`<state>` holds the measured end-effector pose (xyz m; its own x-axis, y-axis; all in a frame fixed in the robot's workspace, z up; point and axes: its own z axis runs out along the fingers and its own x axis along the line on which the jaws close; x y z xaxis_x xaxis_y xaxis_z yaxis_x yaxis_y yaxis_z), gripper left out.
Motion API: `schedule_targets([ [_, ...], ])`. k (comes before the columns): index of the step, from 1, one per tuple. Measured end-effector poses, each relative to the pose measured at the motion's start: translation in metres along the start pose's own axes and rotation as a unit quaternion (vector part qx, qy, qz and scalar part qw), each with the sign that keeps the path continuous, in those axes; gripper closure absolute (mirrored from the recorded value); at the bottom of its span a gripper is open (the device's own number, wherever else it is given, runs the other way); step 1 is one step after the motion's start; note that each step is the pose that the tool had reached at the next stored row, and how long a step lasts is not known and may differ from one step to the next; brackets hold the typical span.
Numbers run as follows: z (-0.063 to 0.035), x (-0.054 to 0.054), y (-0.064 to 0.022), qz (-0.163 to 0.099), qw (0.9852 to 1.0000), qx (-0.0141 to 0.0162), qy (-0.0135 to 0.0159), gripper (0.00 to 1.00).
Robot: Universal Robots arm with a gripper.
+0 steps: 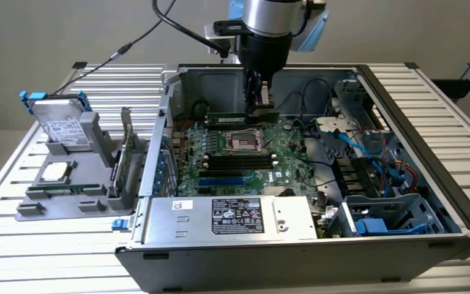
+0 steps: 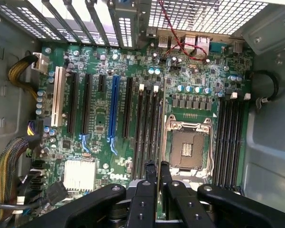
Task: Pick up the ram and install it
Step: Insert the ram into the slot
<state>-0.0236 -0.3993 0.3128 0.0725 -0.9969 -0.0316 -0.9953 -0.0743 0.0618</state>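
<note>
Over the motherboard (image 1: 288, 160), fingers (image 1: 254, 92) clamp the ram (image 1: 233, 117), level, lengthwise across the exterior view.

gripper (image 2: 157, 166): black fingers nearly together, pinching the ram (image 2: 160, 126); the ram shows edge-on, a thin strip running along the black memory slots (image 2: 144, 128)
processor socket (image 2: 189, 145): empty; metal frame; just beside those slots
motherboard (image 2: 99, 137): green; blue expansion slot (image 2: 114, 111); silver heatsink (image 2: 79, 173)
cables (image 2: 9, 164): yellow-and-black bundle near the case wall

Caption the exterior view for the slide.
Fingers grip the ram over the motherboard inside the open case.
</note>
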Motion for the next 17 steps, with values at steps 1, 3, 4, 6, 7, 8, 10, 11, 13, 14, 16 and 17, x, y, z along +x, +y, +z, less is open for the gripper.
schedule_targets([
  [1, 0.0018, 0.0, -0.0002, 0.0, 1.0, 0.0, 0.0, 0.86],
  [3, 0.0054, -0.001, -0.0004, 0.0, 1.0, 0.0, -0.0001, 0.86],
  [4, 0.0072, -0.001, -0.0006, 0.0, 1.0, 0.0, -0.0001, 0.86],
  [6, 0.011, -0.002, -0.0009, 0.0, 1.0, 0.0, 0.0, 0.86],
  [7, 0.0128, -0.002, -0.001, 0.0, 1.0, -0.0001, 0.0, 0.86],
  [8, 0.0146, -0.002, -0.0011, 0.001, 1.0, -0.0001, -0.0001, 0.86],
  [10, 0.0181, -0.002, -0.0014, 0.0, 1.0, -0.0001, 0.0, 0.86],
  [11, 0.02, -0.002, -0.0015, 0.0, 1.0, -0.0001, 0.0, 0.86],
  [13, 0.0237, -0.002, -0.0017, 0.001, 1.0, -0.0003, -0.0001, 0.86],
  [14, 0.0256, -0.002, -0.0017, 0.001, 1.0, -0.0007, -0.0001, 0.86],
  [16, 0.0291, -0.002, -0.002, 0.001, 1.0, -0.0022, -0.0002, 0.86],
  [17, 0.0308, -0.002, -0.0021, 0.001, 1.0, -0.0032, -0.0003, 0.86],
])
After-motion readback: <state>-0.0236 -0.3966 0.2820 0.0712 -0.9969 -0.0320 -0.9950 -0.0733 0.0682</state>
